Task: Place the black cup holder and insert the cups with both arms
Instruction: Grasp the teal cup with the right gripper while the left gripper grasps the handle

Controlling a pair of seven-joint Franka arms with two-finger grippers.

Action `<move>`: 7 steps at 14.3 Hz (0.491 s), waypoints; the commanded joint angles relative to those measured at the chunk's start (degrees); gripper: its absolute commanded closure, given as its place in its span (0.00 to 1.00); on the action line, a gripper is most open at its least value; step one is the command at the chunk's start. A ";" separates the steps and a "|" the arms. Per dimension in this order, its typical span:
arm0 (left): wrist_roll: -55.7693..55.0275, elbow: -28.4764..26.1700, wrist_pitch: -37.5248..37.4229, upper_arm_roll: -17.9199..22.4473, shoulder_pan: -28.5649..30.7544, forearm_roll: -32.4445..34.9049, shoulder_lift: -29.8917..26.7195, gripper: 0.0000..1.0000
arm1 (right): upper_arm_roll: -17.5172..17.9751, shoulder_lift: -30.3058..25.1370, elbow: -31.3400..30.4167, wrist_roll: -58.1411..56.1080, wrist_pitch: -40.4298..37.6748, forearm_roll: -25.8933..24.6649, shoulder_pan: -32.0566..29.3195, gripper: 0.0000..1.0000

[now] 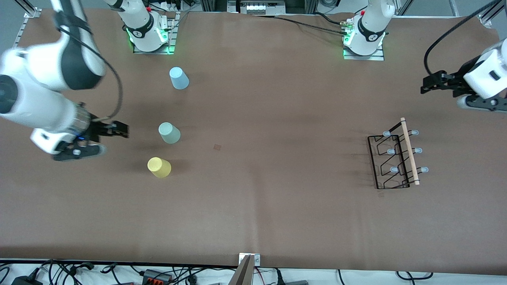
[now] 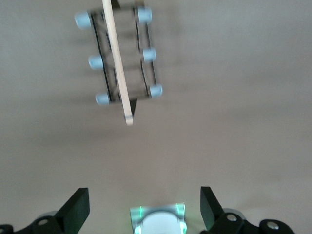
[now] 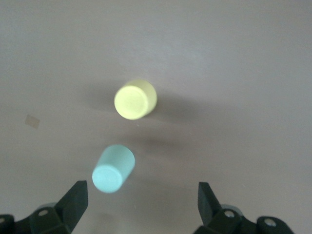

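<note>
**What's sitting on our brown table**

We've got a brown-covered table (image 1: 277,99); three cups stand upside down toward the right arm's end: light blue cup (image 1: 179,78) farthest from the front camera, mint green cup (image 1: 169,133) nearer, yellow cup (image 1: 159,167) nearest; well apart, toward the left arm's end, the black cup holder (image 1: 394,160) rests with its wooden rod on top; a tiny brown square patch (image 1: 217,147) lies mid-table.

1. The left arm (image 1: 485,75) is reaching out at its own end of the table, its wrist tipped downward.
2. The left gripper (image 1: 424,88) is hanging in the air, fingers spread wide.
3. The right arm (image 1: 43,99) is bending low.
4. The right gripper (image 1: 121,130) is hovering, fingers parted.
</note>
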 commanded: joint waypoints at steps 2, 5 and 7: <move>-0.97 0.14 3.51 0.16 0.25 0.86 5.74 0.00 | -0.14 -2.65 -14.50 4.19 14.85 1.13 1.58 0.00; -0.88 -0.21 17.47 0.42 0.69 4.89 11.54 0.00 | -0.05 -3.01 -20.23 10.77 21.12 1.13 4.39 0.00; -1.06 -0.47 21.54 0.42 0.87 4.90 13.74 0.00 | 0.47 -2.83 -21.73 13.77 22.71 1.13 5.36 0.00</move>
